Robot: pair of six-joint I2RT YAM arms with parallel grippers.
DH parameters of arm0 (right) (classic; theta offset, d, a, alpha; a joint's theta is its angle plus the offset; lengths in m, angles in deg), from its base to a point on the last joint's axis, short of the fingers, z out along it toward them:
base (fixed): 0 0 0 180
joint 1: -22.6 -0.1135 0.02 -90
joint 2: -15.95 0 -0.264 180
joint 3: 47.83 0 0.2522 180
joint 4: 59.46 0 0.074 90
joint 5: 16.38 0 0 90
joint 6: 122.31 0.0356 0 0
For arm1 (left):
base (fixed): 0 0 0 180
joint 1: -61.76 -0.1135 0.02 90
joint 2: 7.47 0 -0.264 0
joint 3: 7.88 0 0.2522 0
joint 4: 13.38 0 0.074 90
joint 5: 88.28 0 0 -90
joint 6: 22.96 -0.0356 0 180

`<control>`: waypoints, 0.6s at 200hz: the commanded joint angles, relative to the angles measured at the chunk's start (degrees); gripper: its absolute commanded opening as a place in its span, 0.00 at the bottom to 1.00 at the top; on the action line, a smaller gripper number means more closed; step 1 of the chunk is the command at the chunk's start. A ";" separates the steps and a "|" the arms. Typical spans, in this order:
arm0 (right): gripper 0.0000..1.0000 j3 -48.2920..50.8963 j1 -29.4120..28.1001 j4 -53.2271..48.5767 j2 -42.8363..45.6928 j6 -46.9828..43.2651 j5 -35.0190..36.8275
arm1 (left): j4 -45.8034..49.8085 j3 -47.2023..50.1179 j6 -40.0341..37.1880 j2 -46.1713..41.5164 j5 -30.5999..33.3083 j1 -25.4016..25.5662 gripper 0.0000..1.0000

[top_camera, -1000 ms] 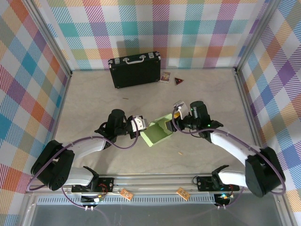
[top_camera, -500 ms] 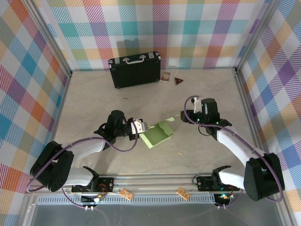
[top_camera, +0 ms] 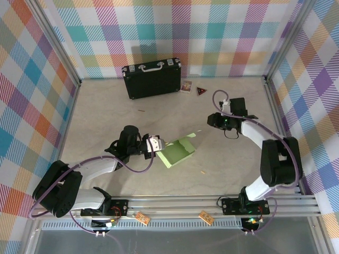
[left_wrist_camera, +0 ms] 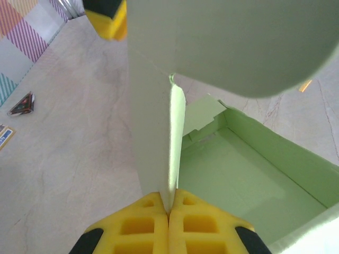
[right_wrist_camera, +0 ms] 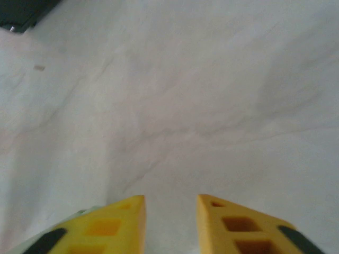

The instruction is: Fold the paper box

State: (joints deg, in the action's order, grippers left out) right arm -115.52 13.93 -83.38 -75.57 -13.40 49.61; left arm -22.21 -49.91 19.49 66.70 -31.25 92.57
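One paper box (top_camera: 179, 153) wall inside left pincer (top_camera: 159, 144)

Right gripper (top_camera: 211, 121) has released the paper box of pale light-green card (top_camera: 178, 152) and pulled back toward the right edge of the marbled worktop (top_camera: 106, 116). Its yellow fingers (right_wrist_camera: 124, 217) have narrowed over bare surface, and the box's far flap now stands free.

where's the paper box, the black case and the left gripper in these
paper box (top_camera: 178, 153), top external view, middle of the green card
black case (top_camera: 152, 82), top external view, centre of its broad face
left gripper (left_wrist_camera: 168, 208), left wrist view, where the yellow fingertips meet on the card
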 commanded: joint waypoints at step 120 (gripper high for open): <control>0.18 0.13 -14.28 -3.11 -7.48 -2.02 -18.10 | -3.29 3.48 2.44 0.34 -1.42 -0.60 0.00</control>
State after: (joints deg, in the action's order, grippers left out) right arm -114.63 3.13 -82.59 -80.71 -11.95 33.17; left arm -25.46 -46.65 21.80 66.70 -31.60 91.57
